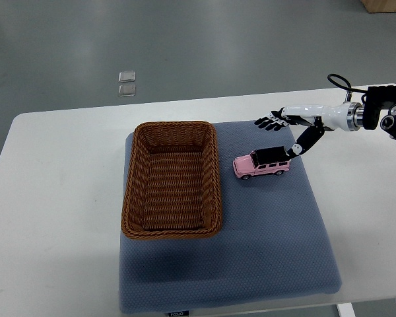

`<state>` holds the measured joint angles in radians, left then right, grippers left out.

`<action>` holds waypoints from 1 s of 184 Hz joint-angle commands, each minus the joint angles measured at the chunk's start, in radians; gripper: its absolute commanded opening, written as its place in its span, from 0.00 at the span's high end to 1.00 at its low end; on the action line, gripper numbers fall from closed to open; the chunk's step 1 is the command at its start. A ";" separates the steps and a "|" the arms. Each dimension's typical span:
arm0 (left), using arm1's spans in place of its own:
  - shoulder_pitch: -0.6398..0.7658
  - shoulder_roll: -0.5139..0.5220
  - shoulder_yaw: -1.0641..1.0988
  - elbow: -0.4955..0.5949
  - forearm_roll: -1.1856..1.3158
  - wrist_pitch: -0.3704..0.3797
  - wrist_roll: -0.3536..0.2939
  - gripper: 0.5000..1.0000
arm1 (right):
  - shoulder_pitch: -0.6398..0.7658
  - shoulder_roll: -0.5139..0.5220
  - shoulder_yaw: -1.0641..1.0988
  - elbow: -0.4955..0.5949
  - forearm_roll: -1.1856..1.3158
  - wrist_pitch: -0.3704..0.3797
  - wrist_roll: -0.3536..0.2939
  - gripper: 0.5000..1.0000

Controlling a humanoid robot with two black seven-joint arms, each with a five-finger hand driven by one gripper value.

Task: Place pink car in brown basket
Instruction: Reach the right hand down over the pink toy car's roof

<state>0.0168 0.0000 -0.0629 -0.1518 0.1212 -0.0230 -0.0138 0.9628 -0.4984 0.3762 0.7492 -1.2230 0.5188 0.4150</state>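
Note:
A pink toy car (261,163) with a black roof lies on the blue-grey mat (270,231), just right of the brown wicker basket (133,198). The basket holds nothing. My right hand (282,132) comes in from the right edge and hovers above and right of the car. Its fingers (269,121) are spread out to the left and its thumb (302,144) points down beside the car's rear end. The hand holds nothing. The left arm is out of view.
The mat lies on a white table (53,218) with rounded corners. Two small clear squares (127,84) lie on the grey floor beyond the table's far edge.

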 commanded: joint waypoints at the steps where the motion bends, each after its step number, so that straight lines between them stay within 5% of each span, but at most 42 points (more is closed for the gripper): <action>1: 0.000 0.000 0.000 0.000 0.000 -0.001 0.000 0.00 | -0.015 -0.002 -0.002 0.027 -0.006 -0.059 0.008 0.17; 55: 0.000 0.000 0.000 0.000 0.000 0.000 0.000 0.00 | -0.029 -0.003 -0.085 0.059 -0.044 -0.186 0.039 0.17; 112: 0.000 0.000 0.000 0.000 0.000 0.000 0.000 0.00 | -0.052 0.009 -0.091 0.061 -0.049 -0.210 0.045 0.18; 184: 0.000 0.000 0.000 0.000 0.000 0.000 0.000 0.00 | -0.065 0.017 -0.212 0.056 -0.058 -0.382 0.042 0.20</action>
<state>0.0168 0.0000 -0.0629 -0.1519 0.1212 -0.0235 -0.0138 0.8958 -0.4825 0.1776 0.8069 -1.2807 0.1567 0.4590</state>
